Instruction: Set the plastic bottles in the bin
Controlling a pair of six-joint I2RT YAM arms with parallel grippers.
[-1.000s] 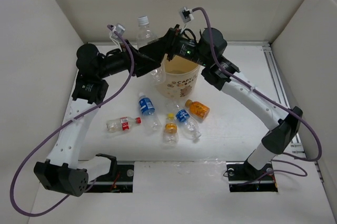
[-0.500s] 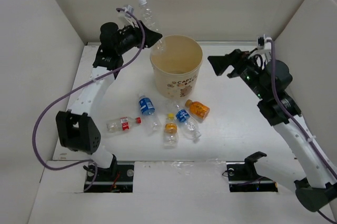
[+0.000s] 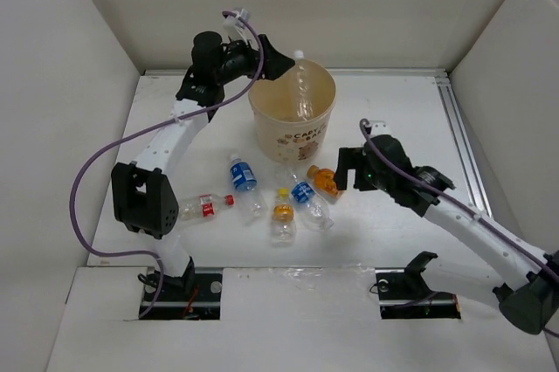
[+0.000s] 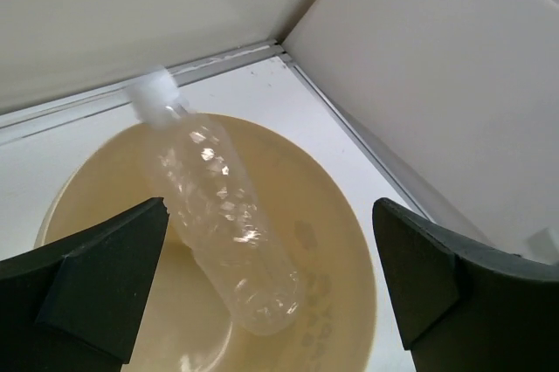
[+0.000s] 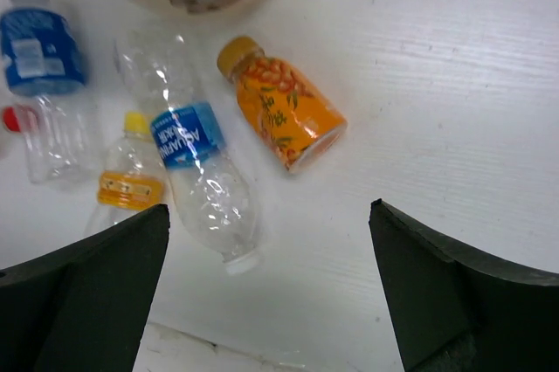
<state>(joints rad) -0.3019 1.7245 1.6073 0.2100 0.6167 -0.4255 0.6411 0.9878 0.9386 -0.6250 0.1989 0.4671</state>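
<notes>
The bin [image 3: 304,139] stands at the back middle of the table. A plain clear bottle [image 3: 301,93] leans inside it, cap up; in the left wrist view this bottle [image 4: 229,223] lies free within the bin's rim [image 4: 354,223]. My left gripper [image 3: 274,63] hovers open at the bin's left rim, holding nothing. My right gripper [image 3: 343,172] hangs open just right of the orange bottle [image 3: 328,182], above the table. The right wrist view shows the orange bottle [image 5: 284,114] and a blue-labelled bottle [image 5: 196,171] lying ahead of the open gripper [image 5: 270,209].
More bottles lie in front of the bin: a blue-labelled one [image 3: 243,175], a red-labelled one [image 3: 205,206] and a yellow-capped one [image 3: 282,215]. White walls close in the table on the left, back and right. A metal rail [image 3: 463,154] runs along the right edge.
The left gripper moved over the bin's rim, opened and let go of the clear bottle, which now sits in the bin. The right arm swung down and left to beside the orange bottle.
</notes>
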